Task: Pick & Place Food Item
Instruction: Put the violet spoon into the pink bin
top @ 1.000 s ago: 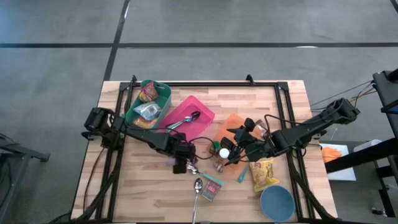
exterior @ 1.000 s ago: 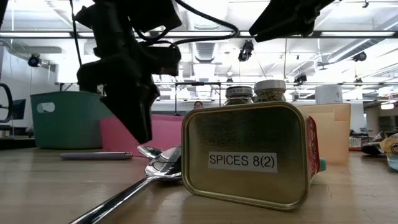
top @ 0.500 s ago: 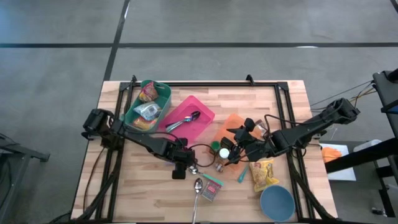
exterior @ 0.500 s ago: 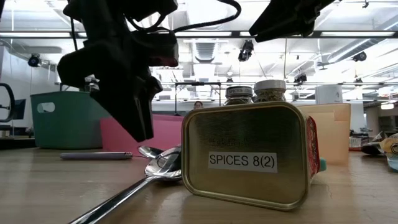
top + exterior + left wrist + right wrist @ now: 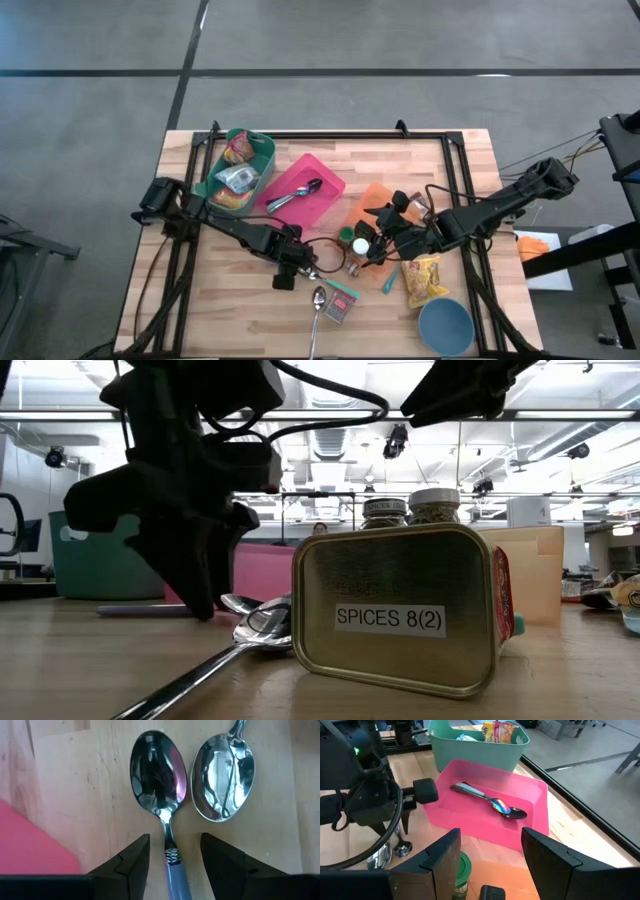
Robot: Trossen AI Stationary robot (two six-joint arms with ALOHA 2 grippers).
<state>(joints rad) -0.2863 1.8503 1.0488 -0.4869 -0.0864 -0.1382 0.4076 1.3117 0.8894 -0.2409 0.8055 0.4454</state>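
Observation:
My left gripper [image 5: 173,838] is open and points down just above the table. Its fingers stand on either side of a blue-handled spoon [image 5: 159,775], at the neck, without touching it. A second, silver spoon [image 5: 223,774] lies bowl to bowl beside it. In the high view this gripper [image 5: 284,277] is left of the spice tin [image 5: 340,301]. A yellow food packet [image 5: 425,279] lies flat on the table at the near right. My right gripper [image 5: 373,247] hangs open and empty over the spice jars [image 5: 353,264].
A green bin [image 5: 238,165] with food packets stands at the far left. Beside it is a pink tray [image 5: 303,189] with spoons, then an orange tray [image 5: 380,203]. A blue bowl [image 5: 445,326] sits at the near right corner. The spice tin [image 5: 400,610] stands close in the low view.
My left gripper has sunk toward the table and drifted a little toward the near edge, rolling slightly about its own axis. Its fingertips are now just above the wood by the spoons. The spoons and tin have not moved.

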